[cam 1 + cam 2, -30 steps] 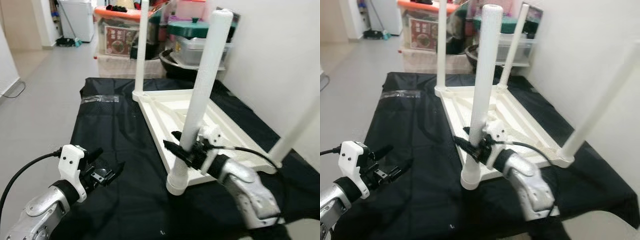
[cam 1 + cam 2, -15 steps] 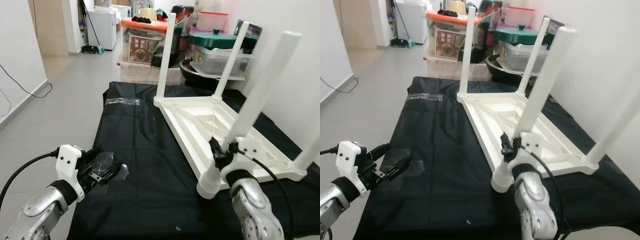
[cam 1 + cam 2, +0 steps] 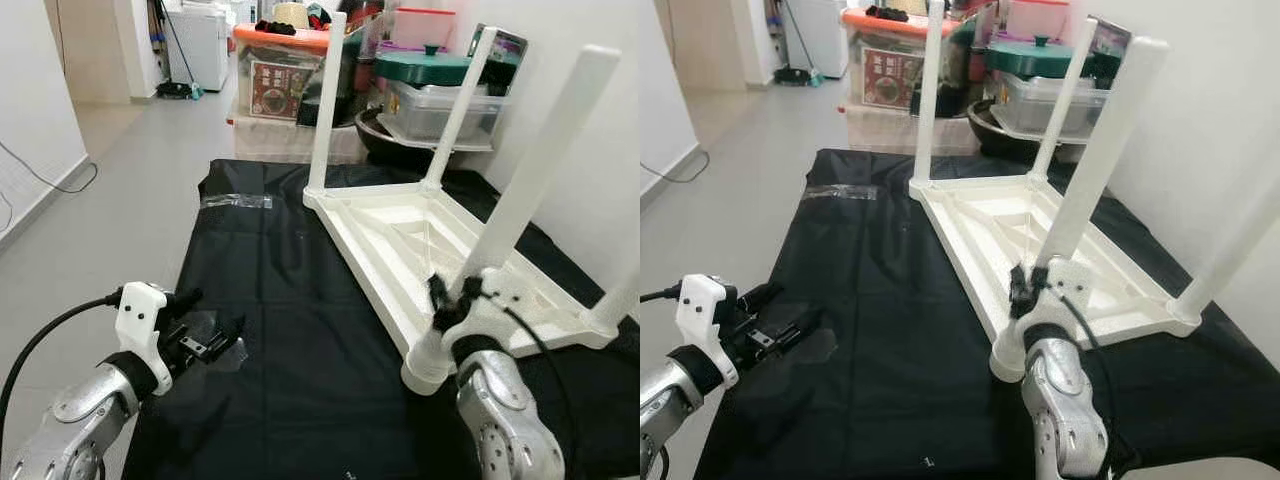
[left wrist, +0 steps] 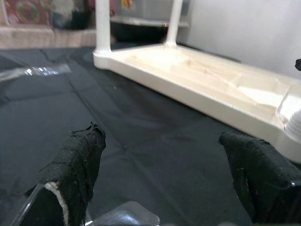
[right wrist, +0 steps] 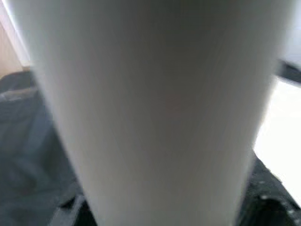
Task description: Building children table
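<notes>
The small white table lies upside down on the black cloth, all four legs pointing up, and the near leg is the one in play. The right tool is clamped round that leg low down, just above its socket at the near corner. A second ago it gripped the same leg with the arm reaching in from the side; now the arm sits straight below the leg, and the leg leans away to the right instead of standing upright in the picture, though much of that is the head camera swinging up and round. The right wrist camera sees mostly white leg, pressed close. To my eye this last leg is being seated or twisted home, so the build looks nearly done.

The left tool hovers open and empty over the cloth, well apart from the table, with a scrap of clear plastic beneath it. Storage boxes crowd the far end.
</notes>
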You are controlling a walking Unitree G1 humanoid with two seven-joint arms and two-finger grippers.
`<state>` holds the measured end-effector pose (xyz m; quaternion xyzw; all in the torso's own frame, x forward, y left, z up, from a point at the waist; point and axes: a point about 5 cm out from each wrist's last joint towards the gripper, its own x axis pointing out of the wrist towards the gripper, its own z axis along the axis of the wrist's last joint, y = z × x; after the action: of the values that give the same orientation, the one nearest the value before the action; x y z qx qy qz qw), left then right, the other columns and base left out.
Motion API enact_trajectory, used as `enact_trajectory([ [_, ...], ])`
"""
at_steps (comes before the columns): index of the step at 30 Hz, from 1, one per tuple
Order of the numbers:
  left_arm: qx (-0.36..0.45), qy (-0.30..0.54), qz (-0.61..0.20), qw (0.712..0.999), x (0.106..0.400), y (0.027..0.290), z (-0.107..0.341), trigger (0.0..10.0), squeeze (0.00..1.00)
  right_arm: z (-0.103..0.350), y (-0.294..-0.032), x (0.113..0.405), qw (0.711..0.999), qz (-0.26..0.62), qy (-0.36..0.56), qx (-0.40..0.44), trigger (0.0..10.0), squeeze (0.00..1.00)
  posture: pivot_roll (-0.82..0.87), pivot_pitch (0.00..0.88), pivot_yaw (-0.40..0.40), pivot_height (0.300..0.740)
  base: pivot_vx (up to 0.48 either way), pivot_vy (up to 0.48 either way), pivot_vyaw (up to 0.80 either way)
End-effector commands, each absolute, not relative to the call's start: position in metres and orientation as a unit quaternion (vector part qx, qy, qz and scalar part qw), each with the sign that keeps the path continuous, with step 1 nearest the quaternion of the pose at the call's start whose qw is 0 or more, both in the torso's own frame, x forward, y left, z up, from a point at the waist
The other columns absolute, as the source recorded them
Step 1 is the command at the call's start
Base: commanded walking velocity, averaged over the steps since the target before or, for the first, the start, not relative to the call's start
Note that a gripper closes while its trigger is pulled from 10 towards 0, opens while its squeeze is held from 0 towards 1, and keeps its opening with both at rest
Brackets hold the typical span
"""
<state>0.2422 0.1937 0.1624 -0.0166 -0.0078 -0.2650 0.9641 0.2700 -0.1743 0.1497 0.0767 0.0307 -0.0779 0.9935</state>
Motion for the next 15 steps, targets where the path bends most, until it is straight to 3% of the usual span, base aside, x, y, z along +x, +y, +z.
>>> enact_trajectory([
  [1,-0.013,-0.002,-0.273,0.962,0.244,0.192,0.161,10.0,0.0,0.157,-0.182,0.269,0.994,-0.077,0.019,0.076,10.0,1.0,0.06,0.0,-0.077,0.74,0.0,0.0,0.0],
  [11,-0.01,-0.004,-0.275,0.961,0.247,0.193,0.161,10.0,0.0,0.206,-0.184,0.272,0.992,0.055,-0.082,0.074,10.0,1.0,0.04,0.0,-0.07,0.74,0.0,0.0,0.0],
  [15,-0.013,-0.007,-0.279,0.96,0.248,0.19,0.161,10.0,0.0,0.211,-0.193,0.278,0.988,0.127,-0.081,0.015,10.0,1.0,0.03,0.0,-0.069,0.74,0.0,0.0,0.0],
])
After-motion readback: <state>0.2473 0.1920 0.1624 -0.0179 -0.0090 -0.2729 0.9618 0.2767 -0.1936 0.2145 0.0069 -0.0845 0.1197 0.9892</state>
